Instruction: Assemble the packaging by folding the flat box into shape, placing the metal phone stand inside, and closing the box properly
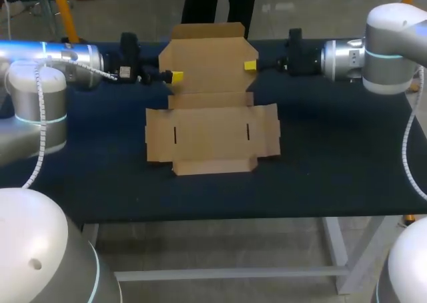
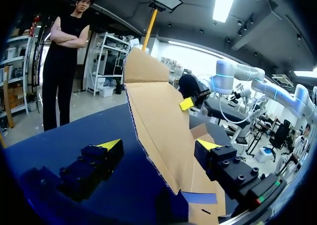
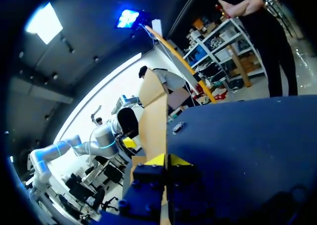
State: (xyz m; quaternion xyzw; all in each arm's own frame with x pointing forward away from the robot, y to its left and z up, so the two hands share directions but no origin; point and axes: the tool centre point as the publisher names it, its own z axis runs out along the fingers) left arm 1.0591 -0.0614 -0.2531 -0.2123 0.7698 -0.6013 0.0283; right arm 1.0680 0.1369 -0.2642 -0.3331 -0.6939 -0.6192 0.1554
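Your right gripper [image 3: 168,160] is clamped on the upright rear panel [image 1: 210,63] of the cardboard box [image 1: 212,135]. Your left gripper [image 2: 159,144] is released, with the panel's other edge between its spread fingers.

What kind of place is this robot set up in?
Probably a robotics lab bench: the left gripper and right gripper flank a cardboard box on a dark blue table, its rear panel raised.
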